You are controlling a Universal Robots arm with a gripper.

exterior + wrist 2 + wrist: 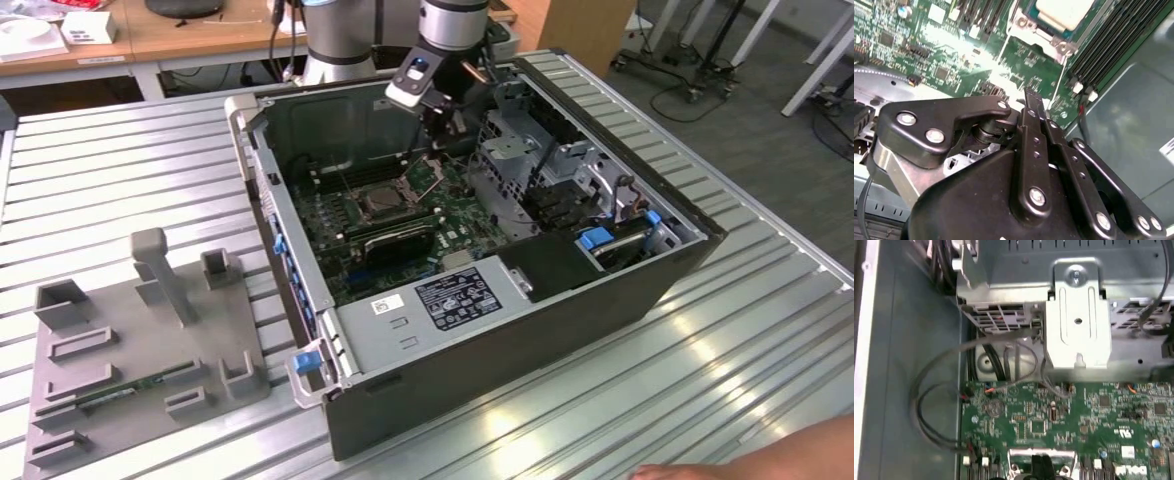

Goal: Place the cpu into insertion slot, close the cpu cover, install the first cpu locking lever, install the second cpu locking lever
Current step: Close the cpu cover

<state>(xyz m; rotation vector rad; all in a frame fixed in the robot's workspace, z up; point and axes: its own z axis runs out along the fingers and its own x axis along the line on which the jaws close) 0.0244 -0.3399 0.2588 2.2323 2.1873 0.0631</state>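
The cpu (1065, 12), with its pale silvery top, lies in the insertion slot (378, 201) on the green board inside the open computer case. The silver cpu cover (1053, 42) is open and stands raised at an angle from the socket. My gripper (1030, 96) hangs over the board a short way from the socket's corner. Its black fingers are pressed together with nothing between them. In the exterior view the gripper (446, 130) sits inside the case, toward the back and on the exterior view's right of the slot. The first wrist view catches the cover's edge (1021, 455) beside the dark fingertips (1040, 465).
Black memory slots (1114, 40) flank the socket. A metal drive cage (534, 170) and a bracket (1077, 325) stand close to the gripper, with loose black cables (939, 390) nearby. A grey fixture (134, 330) lies on the exterior view's left. A hand (761, 462) shows at the front edge.
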